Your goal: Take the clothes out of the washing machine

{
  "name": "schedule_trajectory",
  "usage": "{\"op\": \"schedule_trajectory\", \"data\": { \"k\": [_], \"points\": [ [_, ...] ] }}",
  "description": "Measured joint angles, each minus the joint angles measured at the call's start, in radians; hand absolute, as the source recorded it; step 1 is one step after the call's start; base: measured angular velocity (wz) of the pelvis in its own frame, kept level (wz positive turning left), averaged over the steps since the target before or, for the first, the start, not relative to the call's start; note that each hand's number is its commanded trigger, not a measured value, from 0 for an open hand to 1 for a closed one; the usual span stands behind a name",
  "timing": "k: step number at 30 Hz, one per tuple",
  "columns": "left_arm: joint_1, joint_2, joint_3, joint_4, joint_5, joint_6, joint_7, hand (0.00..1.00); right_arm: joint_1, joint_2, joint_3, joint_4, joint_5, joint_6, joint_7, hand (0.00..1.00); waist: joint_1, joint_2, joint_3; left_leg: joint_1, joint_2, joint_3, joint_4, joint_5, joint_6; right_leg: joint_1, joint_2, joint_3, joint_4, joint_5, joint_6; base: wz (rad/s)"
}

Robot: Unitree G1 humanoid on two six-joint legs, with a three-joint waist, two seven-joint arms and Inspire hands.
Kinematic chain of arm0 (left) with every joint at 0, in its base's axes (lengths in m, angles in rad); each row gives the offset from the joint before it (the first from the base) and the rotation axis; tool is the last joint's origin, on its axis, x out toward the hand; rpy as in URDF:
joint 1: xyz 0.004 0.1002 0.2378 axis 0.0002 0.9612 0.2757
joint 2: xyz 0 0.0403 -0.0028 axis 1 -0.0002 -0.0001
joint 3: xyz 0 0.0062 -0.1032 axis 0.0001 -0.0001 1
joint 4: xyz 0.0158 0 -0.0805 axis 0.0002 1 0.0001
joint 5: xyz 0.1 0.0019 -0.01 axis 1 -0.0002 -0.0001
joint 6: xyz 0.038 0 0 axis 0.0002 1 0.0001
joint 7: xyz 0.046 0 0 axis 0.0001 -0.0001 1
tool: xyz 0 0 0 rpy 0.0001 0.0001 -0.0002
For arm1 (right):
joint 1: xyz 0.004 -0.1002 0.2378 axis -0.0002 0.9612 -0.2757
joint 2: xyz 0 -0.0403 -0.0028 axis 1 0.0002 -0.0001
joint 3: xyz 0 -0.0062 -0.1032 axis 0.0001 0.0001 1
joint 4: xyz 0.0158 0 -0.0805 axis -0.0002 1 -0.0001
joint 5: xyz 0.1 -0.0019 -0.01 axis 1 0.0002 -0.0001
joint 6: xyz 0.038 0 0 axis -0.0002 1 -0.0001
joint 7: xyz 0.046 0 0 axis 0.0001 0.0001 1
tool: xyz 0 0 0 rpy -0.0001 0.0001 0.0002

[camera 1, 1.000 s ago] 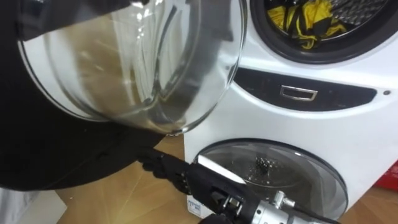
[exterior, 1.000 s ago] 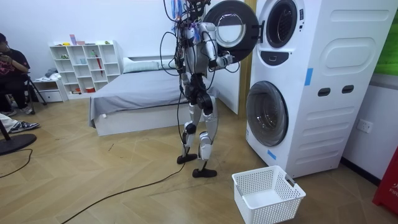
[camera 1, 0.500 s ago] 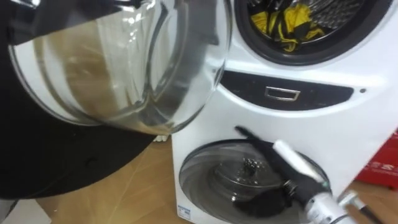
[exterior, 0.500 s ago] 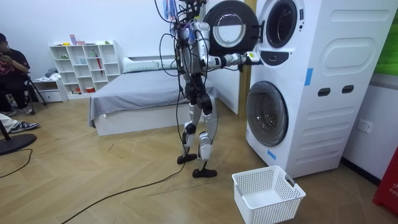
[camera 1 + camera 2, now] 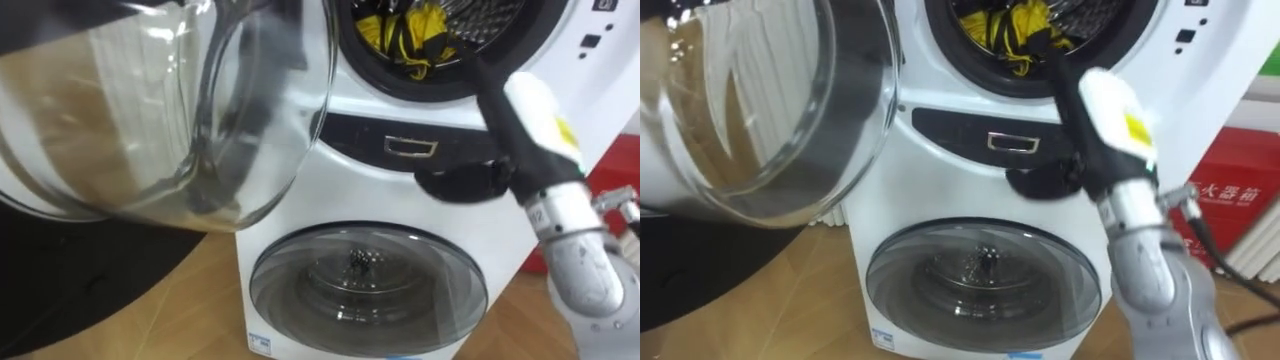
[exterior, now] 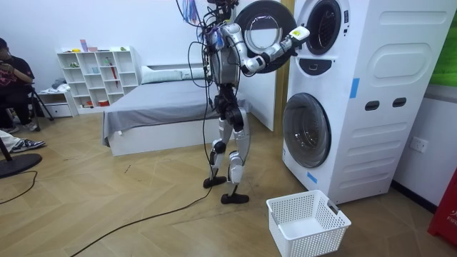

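Yellow and black clothes (image 5: pixel 415 25) (image 5: pixel 1015 25) lie bunched inside the upper washing machine's drum, at the top of both eye views. Its round glass door (image 5: pixel 180 110) stands swung open at the left. My right hand (image 5: pixel 520 120) (image 5: pixel 1105 120) is raised in front of the machine, open, with straight dark fingers (image 5: pixel 485 80) pointing up at the drum's lower rim, just short of the clothes. The thumb sticks out sideways over the dark control strip. In the room view I stand facing the stacked machines with my right hand (image 6: pixel 294 33) lifted to the upper opening.
The lower machine's round door (image 5: pixel 365 285) is shut below. A small metal handle (image 5: pixel 410 147) sits on the dark strip. A red box (image 5: pixel 1230 205) stands at the right. A white laundry basket (image 6: pixel 307 223) rests on the wooden floor beside the machines.
My right arm has swung up from low in front of the lower door to the upper drum's rim. The camera has turned right, so the open door has slid left.
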Motion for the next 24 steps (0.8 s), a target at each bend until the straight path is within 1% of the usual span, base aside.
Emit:
{"op": "schedule_trajectory", "data": {
  "k": [6, 7, 9, 13, 18, 20, 24],
  "points": [
    [-0.009, -0.002, 0.001, -0.011, -0.006, 0.018, 0.000, 0.00, -0.001, 0.000, 0.000, 0.005, -0.006, 0.033, -0.002, 0.00, 0.005, 0.007, 0.0007, -0.001, 0.001, 0.000, -0.001, 0.000, 0.000, -0.005, 0.005, 0.014, 0.000, 0.000, 0.000, -0.08],
    [-0.010, -0.002, 0.001, -0.011, -0.006, 0.019, -0.001, 0.00, -0.001, 0.000, 0.000, 0.005, -0.006, 0.035, -0.002, 0.00, 0.005, 0.007, 0.0007, -0.001, 0.001, 0.000, -0.002, 0.000, 0.000, -0.005, 0.005, 0.014, 0.000, 0.000, 0.000, -0.07],
    [-0.018, -0.003, 0.000, -0.011, -0.006, 0.030, -0.007, 0.00, -0.006, 0.000, 0.000, 0.006, -0.004, 0.054, -0.002, 0.00, 0.004, 0.007, 0.0006, 0.000, 0.001, 0.000, -0.002, 0.000, 0.000, -0.006, 0.005, 0.014, 0.001, 0.000, 0.000, -0.05],
    [-0.023, -0.004, 0.000, -0.011, -0.006, 0.035, -0.010, 0.00, -0.025, 0.000, 0.002, 0.020, -0.009, 0.077, -0.002, 0.00, 0.010, 0.006, 0.0005, 0.003, 0.001, 0.000, -0.004, 0.000, 0.000, -0.006, 0.008, 0.018, 0.002, 0.001, -0.001, -0.02],
    [-0.022, -0.004, 0.000, -0.011, -0.007, 0.053, -0.011, 0.00, -0.032, 0.000, 0.006, 0.033, -0.039, 0.108, 0.006, 0.00, 0.018, -0.001, 0.0014, 0.003, 0.002, -0.001, -0.004, 0.000, 0.000, -0.007, 0.009, 0.018, 0.002, 0.002, -0.003, 0.00],
    [-0.022, -0.004, 0.000, -0.008, -0.007, 0.053, -0.011, 0.00, -0.032, 0.000, 0.006, 0.037, -0.039, 0.118, 0.015, 0.00, 0.025, -0.003, 0.0026, 0.003, 0.002, -0.001, -0.004, 0.000, 0.000, -0.007, 0.009, 0.018, 0.002, 0.002, -0.003, 0.00],
    [-0.028, -0.004, 0.001, 0.013, -0.008, 0.056, -0.011, 0.00, -0.033, 0.000, 0.014, 0.039, -0.040, 0.119, 0.019, 0.00, 0.041, -0.011, 0.0038, 0.001, 0.003, 0.000, 0.002, 0.000, 0.000, -0.015, 0.009, 0.022, 0.012, 0.003, -0.004, -0.03]
  ]
}}
